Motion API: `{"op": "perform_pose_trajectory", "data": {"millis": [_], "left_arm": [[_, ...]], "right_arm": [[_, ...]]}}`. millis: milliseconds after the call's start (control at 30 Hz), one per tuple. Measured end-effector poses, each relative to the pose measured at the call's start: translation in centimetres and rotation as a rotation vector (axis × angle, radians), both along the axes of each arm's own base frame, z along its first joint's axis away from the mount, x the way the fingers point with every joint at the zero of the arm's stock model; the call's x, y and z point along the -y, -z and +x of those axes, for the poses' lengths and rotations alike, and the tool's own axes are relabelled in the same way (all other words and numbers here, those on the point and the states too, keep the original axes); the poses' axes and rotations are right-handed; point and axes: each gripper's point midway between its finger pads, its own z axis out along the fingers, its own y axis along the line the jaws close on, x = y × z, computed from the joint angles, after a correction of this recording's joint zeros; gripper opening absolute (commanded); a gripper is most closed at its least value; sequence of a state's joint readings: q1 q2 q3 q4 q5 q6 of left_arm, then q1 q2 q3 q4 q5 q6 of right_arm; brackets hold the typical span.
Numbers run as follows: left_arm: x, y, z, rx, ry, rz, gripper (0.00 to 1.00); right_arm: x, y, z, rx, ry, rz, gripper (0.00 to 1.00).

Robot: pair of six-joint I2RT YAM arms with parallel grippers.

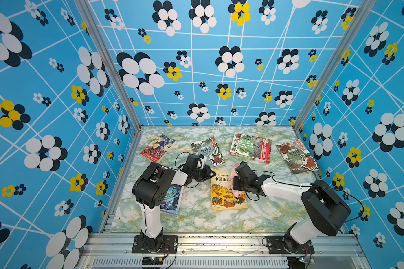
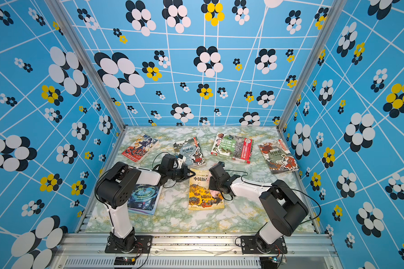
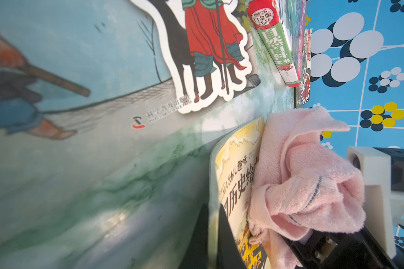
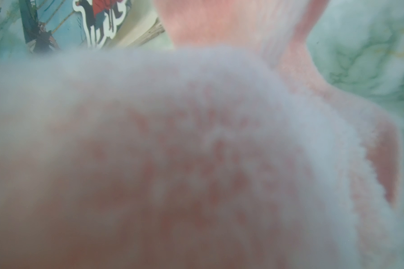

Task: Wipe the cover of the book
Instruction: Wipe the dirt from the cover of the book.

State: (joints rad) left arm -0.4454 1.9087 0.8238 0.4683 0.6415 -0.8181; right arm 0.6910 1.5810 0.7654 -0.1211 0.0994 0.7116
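Observation:
A yellow picture book (image 1: 226,198) (image 2: 203,198) lies flat in the middle of the green marble table (image 1: 196,219). My left gripper (image 1: 214,173) (image 2: 193,173) is shut on the book's far left edge. In the left wrist view its black fingers (image 3: 226,237) pinch that edge of the book (image 3: 233,186). My right gripper (image 1: 237,186) is shut on a bunched pink cloth (image 1: 238,192) (image 2: 215,193) (image 3: 301,174), which rests on the right side of the cover. The cloth (image 4: 196,151) fills the right wrist view and hides the jaws.
Other books lie around: a red one (image 1: 158,148) far left, a grey-blue one (image 1: 208,151) just beyond the yellow book, a thick green and red one (image 1: 250,148), one at far right (image 1: 296,156), and a blue one (image 1: 172,200) under my left arm. Patterned walls enclose three sides.

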Motion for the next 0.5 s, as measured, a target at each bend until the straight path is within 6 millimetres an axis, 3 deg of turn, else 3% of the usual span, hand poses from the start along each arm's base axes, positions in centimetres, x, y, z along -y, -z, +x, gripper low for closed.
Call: {"op": "perform_pose_trajectory", "data": {"millis": [133,367,500], "left_arm": [[0.2,-0.3,0.2,0.003,0.004,-0.005,0.0],[0.1,-0.3,0.2,-0.004,0.001,-0.003,0.0],[0.0,-0.3,0.3,-0.012,0.003,-0.006,0.0]], "right_arm": [[0.0,0.1,-1.6,-0.007,-0.043,-0.05,0.0],[0.3,0.5,-9.4,-0.047,-0.133,-0.128,0.0],[1.1,0.7,-11.5,-0.068,-0.085,-0.09,0.0]]}}
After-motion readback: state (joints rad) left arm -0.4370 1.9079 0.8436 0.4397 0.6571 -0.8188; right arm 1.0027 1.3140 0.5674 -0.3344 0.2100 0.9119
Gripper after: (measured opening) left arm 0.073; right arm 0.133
